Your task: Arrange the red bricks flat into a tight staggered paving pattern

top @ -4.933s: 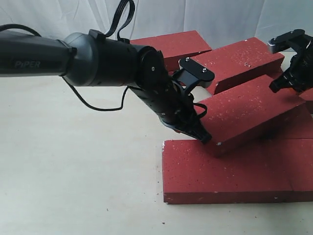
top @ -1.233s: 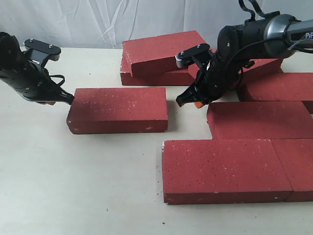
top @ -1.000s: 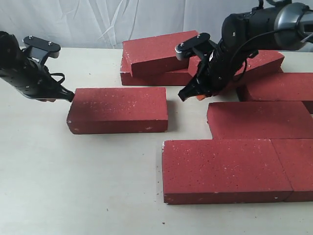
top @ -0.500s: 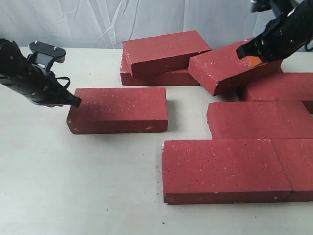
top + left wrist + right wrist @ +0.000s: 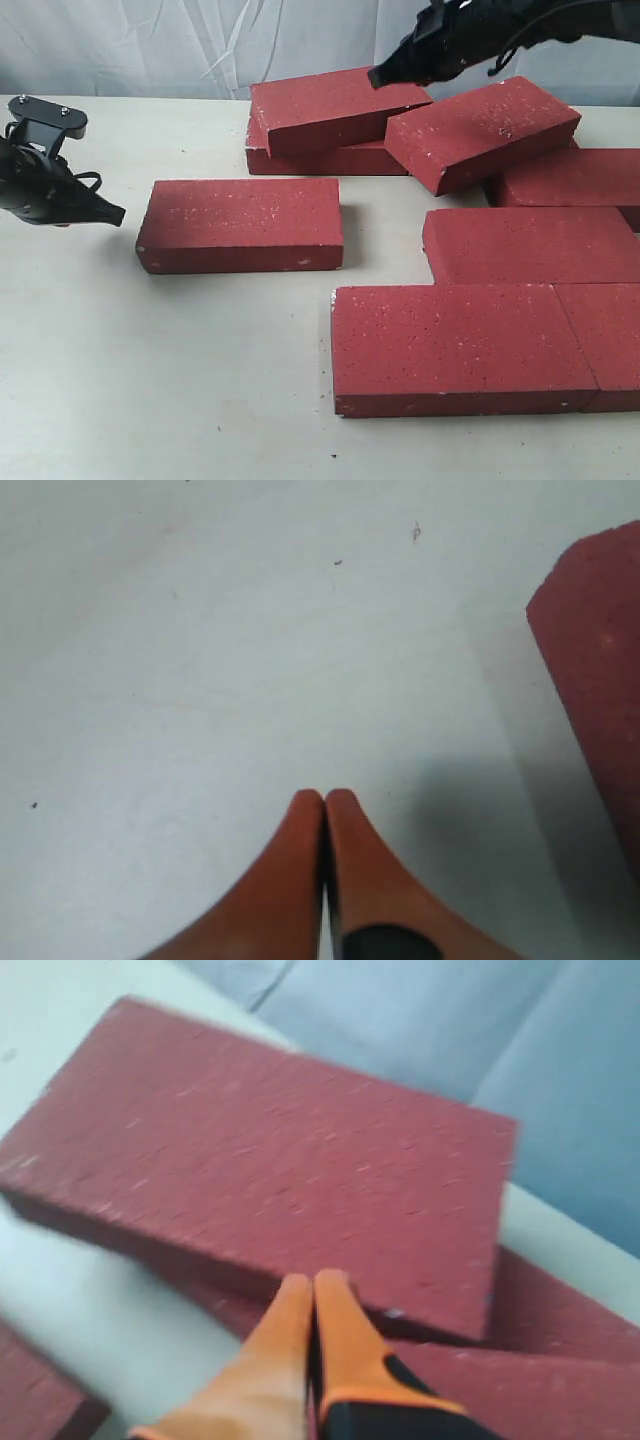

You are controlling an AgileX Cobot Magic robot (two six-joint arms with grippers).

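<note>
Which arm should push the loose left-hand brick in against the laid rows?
Left, probably. The left gripper, shut, sits low just off the loose brick's outer end, facing the laid rows. The right gripper hangs high over the tilted back bricks.

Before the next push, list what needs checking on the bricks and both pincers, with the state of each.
1. The left pincer is shut and empty: ok.
2. The left pincer is clear of the lone brick: ok, bare table shows between them.
3. The lone brick lies flat: ok.
4. The lone brick is tight against the second-row brick: not ok, a gap shows.
5. The right pincer is shut and empty: ok.
6. The tilted brick is laid flat: not ok, it sits at a slant.
</note>
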